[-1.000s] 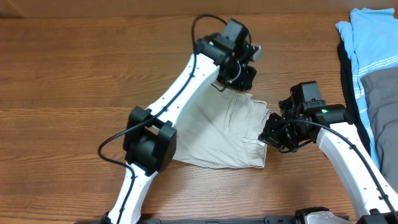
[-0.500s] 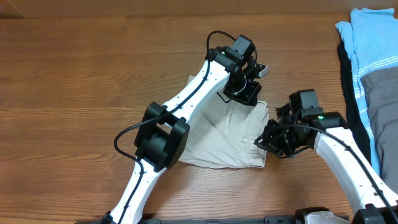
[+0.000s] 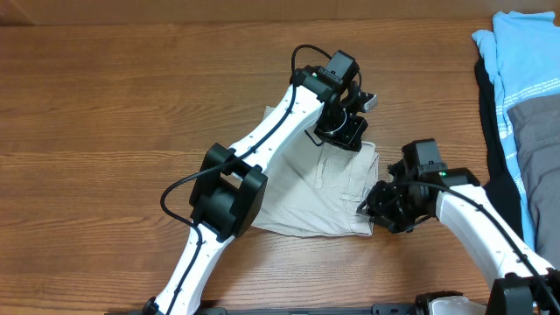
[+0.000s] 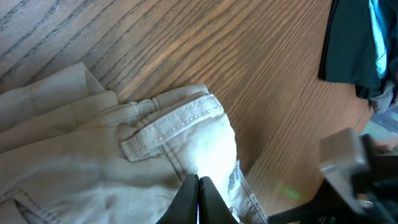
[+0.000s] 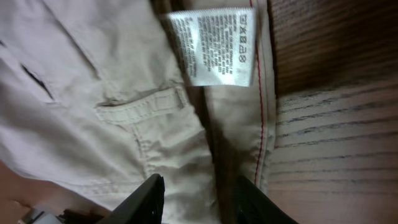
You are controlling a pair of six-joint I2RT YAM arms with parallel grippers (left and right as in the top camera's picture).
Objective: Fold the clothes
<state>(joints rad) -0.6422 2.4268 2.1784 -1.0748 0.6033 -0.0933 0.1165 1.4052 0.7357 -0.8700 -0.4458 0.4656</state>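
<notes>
The beige shorts (image 3: 306, 197) lie partly folded on the wooden table, below and to the right of its middle. My left gripper (image 3: 343, 131) is at their upper right corner, shut on a raised fold of the waistband, next to a belt loop (image 4: 171, 124). In the left wrist view its gripper (image 4: 199, 180) has the tips pressed together in the pale cloth. My right gripper (image 3: 378, 206) hovers at the shorts' right edge. In the right wrist view, that gripper (image 5: 199, 186) stands open over the cloth, below the white care label (image 5: 214, 46), holding nothing.
A pile of other garments sits at the table's right edge: light blue (image 3: 525, 61), grey (image 3: 534, 131) and black (image 3: 490, 114). The dark garment (image 4: 348, 43) shows at the top right of the left wrist view. Bare wood surrounds the shorts.
My right gripper has opened, let go of the shorts' edge and shifted slightly down. The left gripper carried the waistband corner down and right, then held still.
</notes>
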